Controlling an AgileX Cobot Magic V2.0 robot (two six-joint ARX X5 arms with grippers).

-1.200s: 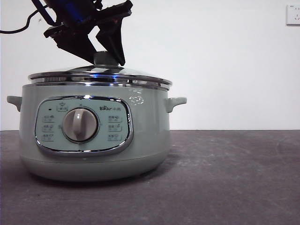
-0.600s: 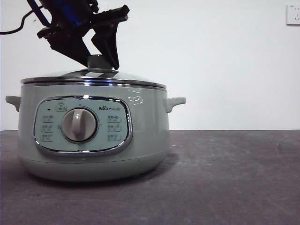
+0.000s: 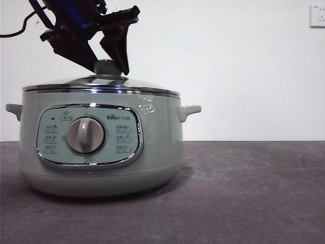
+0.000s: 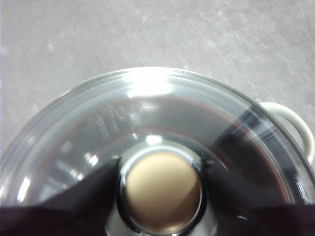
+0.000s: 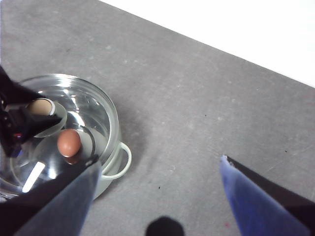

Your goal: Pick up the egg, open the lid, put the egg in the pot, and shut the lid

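The pale green pot (image 3: 101, 152) stands at the left of the table. The glass lid (image 3: 132, 85) lies on its rim. My left gripper (image 3: 106, 68) reaches down from above, its jaws opening on either side of the lid's round knob (image 4: 161, 191). In the right wrist view the brown egg (image 5: 69, 142) shows through the lid (image 5: 93, 108), lying inside the pot. The left gripper also shows there, at the knob (image 5: 42, 106). My right gripper (image 5: 157, 196) is open and empty, high above the table to the pot's right.
The grey table (image 3: 254, 193) stretches to the right of the pot. The pot's side handles (image 3: 190, 111) stick out at both sides. A white wall with a socket (image 3: 317, 15) stands behind.
The lid has come down from slightly above the rim onto the pot, and the pot has shifted a little to the left. My left gripper came down with the knob.
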